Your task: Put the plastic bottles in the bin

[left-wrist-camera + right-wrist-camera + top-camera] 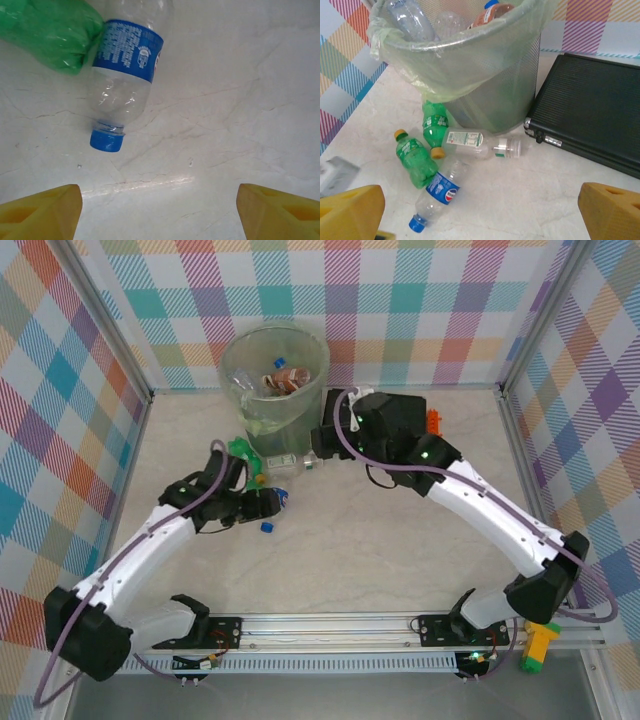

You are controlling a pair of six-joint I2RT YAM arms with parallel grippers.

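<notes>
The bin [485,85], a tall grey-green mesh basket with a clear liner, holds several bottles and stands at the back of the table [275,360]. Four bottles lie at its foot: two green ones [415,160] [434,127], a clear one with a white cap [480,144], and a clear blue-labelled one [437,192] with a blue cap [106,141]. My left gripper [157,215] is open just short of that cap, nothing between its yellow fingers. My right gripper [480,215] hangs open above the floor beside the bin.
A flat black case [592,112] lies right of the bin, touching its base. Plaid walls close in the back and sides. The two arms [265,502] [330,435] converge near the bin's front. An orange piece [433,420] sits behind the right arm.
</notes>
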